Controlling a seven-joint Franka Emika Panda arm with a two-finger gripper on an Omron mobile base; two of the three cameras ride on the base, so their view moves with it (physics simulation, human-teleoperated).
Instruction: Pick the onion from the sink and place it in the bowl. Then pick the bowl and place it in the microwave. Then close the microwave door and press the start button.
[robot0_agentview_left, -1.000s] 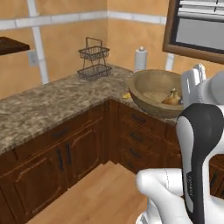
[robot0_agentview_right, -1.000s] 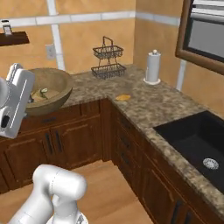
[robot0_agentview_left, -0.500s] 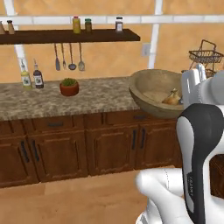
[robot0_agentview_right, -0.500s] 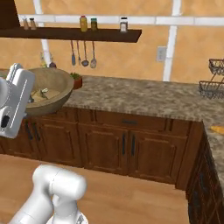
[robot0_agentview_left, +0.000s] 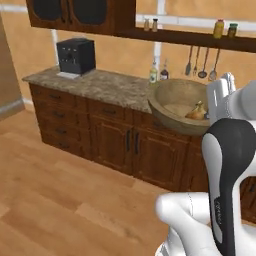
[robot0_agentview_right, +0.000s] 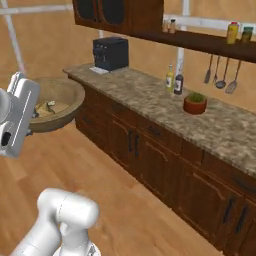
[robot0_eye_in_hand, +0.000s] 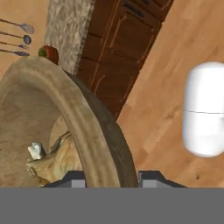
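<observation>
The wide tan bowl (robot0_agentview_left: 176, 106) hangs in the air in front of the cabinets, and my gripper (robot0_agentview_left: 209, 118) is shut on its thick rim. The yellowish-tan onion (robot0_agentview_left: 196, 113) lies inside it, close to the gripped side. From the right base view the bowl (robot0_agentview_right: 60, 98) is at the left with the onion (robot0_agentview_right: 47, 107) in it and the gripper (robot0_agentview_right: 32, 122) on its near rim. In the hand view the rim (robot0_eye_in_hand: 94, 131) runs between the fingertips of the gripper (robot0_eye_in_hand: 111, 179), and the onion (robot0_eye_in_hand: 54, 159) rests to its left. Sink and microwave are out of view.
A long stone counter (robot0_agentview_left: 107, 85) over brown cabinets runs along the wall. On it stand a black coffee machine (robot0_agentview_right: 111, 53), two bottles (robot0_agentview_right: 174, 80) and a small potted plant (robot0_agentview_right: 195, 104). Utensils (robot0_agentview_left: 202, 62) hang under a shelf. Open wooden floor (robot0_agentview_left: 60, 200) lies in front.
The whole scene has swept sideways in both base views, so the camera has turned with the base. The bowl with the onion stays gripped in the same place relative to the arm.
</observation>
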